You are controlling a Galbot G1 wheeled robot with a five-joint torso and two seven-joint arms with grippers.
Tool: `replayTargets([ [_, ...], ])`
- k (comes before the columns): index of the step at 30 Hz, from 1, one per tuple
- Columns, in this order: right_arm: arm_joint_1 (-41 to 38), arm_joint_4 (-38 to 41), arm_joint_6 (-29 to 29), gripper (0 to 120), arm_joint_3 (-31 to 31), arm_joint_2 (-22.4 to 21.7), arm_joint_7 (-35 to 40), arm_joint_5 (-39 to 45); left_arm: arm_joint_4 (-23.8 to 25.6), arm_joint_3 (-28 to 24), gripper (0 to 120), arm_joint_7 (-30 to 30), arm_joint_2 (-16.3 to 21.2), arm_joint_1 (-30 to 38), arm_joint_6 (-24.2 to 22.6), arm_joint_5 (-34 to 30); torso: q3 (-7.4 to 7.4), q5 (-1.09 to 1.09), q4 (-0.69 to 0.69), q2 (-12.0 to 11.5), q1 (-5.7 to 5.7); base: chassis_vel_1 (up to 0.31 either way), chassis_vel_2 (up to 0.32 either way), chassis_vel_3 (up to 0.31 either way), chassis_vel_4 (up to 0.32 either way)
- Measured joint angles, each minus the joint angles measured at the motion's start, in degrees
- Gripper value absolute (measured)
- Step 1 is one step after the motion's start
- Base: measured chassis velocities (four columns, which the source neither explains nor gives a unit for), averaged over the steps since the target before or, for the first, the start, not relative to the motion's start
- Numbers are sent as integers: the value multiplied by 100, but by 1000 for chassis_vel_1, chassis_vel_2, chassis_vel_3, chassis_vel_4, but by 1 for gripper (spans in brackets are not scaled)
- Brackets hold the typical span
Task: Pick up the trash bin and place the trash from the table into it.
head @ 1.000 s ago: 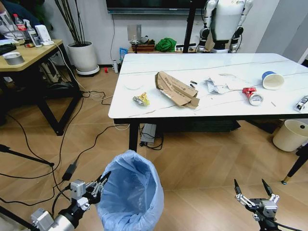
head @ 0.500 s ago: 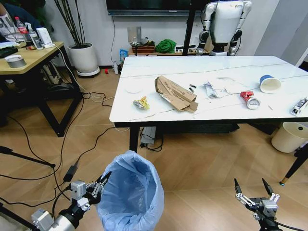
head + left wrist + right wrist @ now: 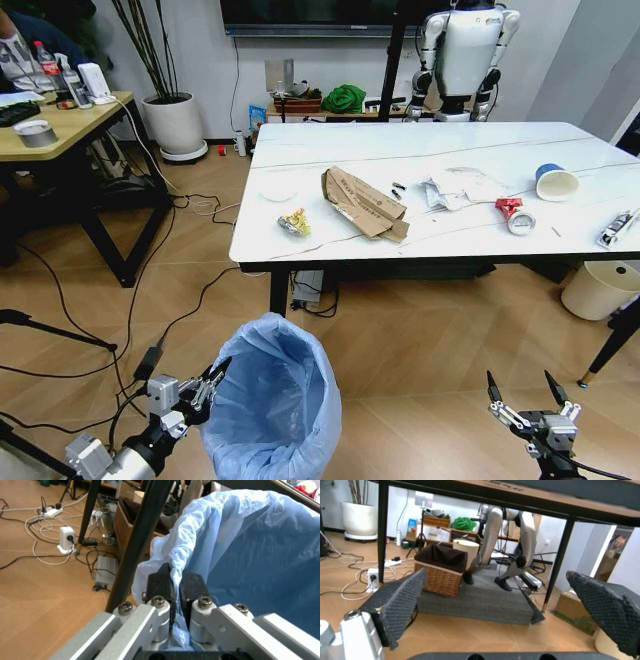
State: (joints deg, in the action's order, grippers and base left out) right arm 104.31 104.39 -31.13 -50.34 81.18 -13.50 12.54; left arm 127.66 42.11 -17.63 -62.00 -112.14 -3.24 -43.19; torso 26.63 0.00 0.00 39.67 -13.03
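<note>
The trash bin [image 3: 272, 405], lined with a crinkled light-blue bag, hangs low at the front left, and my left gripper [image 3: 212, 377] is shut on its rim. In the left wrist view the two black fingers [image 3: 161, 584] pinch the bag's edge [image 3: 240, 551]. The white marble table [image 3: 330, 240] lies ahead with trash on it: flattened brown cardboard [image 3: 363, 202], a yellow wrapper [image 3: 294, 223], crumpled white papers [image 3: 452, 187], a blue-white cup [image 3: 555, 182], a crushed red can [image 3: 520, 222] and a silver tube [image 3: 616, 228]. My right gripper [image 3: 521, 391] hovers open and empty at the front right; its pads [image 3: 400, 603] stand wide apart.
A cream bin [image 3: 598, 289] stands under the table's right end. Cables [image 3: 150, 330] and a power strip lie on the wooden floor at left. A wooden desk [image 3: 60, 115] stands at far left, a potted plant [image 3: 173, 118] and a white humanoid robot [image 3: 462, 50] behind the table.
The whole view has shifted: the table sits slightly lower in the picture, so the camera moved. Both grippers and the bin keep their places in the picture.
</note>
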Motion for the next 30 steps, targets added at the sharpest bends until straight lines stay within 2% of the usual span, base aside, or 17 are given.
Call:
replayTargets([
  [30, 39, 105, 15, 100, 29, -8, -4, -23, 46, 18, 0, -22, -36, -97, 10, 13, 453, 0, 0, 769, -315, 0, 0, 0, 0],
])
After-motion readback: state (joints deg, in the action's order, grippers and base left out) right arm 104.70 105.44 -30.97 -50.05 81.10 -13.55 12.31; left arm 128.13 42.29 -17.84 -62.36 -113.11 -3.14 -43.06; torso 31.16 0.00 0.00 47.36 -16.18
